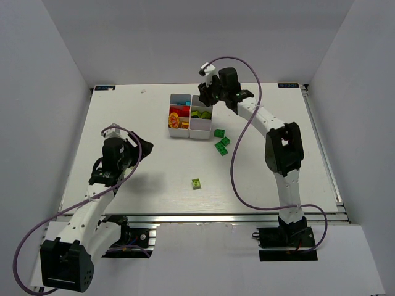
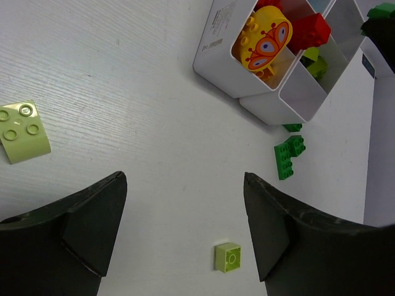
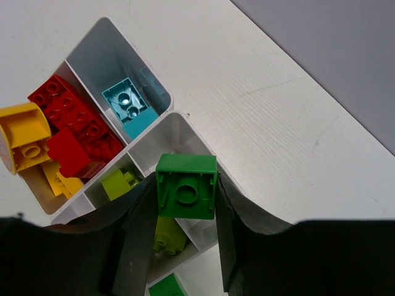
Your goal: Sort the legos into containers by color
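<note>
The white tray (image 1: pixel 200 131) stands at the table's far middle. In the right wrist view its compartments (image 3: pixel 117 55) hold a light blue brick (image 3: pixel 126 103), red bricks (image 3: pixel 71 120), yellow and orange pieces (image 3: pixel 24 142) and lime bricks (image 3: pixel 166 234). My right gripper (image 1: pixel 210 96) is opening around a dark green brick (image 3: pixel 185 169), above the tray's right column. My left gripper (image 1: pixel 141 145) hangs open and empty over the table's left part. Between its fingers lies a small lime brick (image 2: pixel 228 256), also in the top view (image 1: pixel 196 183).
Three dark green bricks (image 1: pixel 221 140) lie on the table just right of the tray's near end, also in the left wrist view (image 2: pixel 289 155). A thick lime brick (image 2: pixel 23 131) lies left of my left gripper. White walls enclose the table.
</note>
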`<state>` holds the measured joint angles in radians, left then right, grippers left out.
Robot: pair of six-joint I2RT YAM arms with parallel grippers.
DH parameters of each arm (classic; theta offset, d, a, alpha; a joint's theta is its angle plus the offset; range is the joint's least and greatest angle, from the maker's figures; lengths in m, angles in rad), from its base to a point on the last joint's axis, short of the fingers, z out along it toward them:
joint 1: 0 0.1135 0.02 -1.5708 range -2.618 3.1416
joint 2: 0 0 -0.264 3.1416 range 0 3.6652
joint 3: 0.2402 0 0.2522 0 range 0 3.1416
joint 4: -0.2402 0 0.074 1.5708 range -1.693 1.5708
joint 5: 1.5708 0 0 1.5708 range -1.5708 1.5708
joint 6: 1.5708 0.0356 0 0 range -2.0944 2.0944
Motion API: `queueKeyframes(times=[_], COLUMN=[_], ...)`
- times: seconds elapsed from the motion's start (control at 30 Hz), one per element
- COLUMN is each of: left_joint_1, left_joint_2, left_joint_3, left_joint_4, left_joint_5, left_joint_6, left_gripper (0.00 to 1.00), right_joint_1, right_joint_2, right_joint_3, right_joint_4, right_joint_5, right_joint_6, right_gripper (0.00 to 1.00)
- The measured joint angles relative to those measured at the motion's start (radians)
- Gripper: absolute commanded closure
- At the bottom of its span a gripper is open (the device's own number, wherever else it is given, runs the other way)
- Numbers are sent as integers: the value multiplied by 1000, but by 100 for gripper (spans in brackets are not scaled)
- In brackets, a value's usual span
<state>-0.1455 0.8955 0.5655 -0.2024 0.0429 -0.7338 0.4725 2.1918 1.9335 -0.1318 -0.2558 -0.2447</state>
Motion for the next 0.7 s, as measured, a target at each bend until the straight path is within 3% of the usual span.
queueKeyframes(times=[0.1, 0.4, 0.7], left_joint_1=[0, 0, 0], left_joint_2=[1, 12, 9], left_joint_3=[1, 6, 6], left_joint_4=[0, 0, 2], left_joint_5=[0, 1, 3], left_joint_6=[0, 0, -2], left_gripper=[14, 14, 15], right_joint_1=[0, -1, -89], right_joint_2=[5, 8, -181], right_joint_3=[0, 0, -159], right_joint_4=[2, -1, -174], right_joint_5=[0, -5, -273], right_joint_6=[-3, -19, -207], right_gripper=[42, 31, 36])
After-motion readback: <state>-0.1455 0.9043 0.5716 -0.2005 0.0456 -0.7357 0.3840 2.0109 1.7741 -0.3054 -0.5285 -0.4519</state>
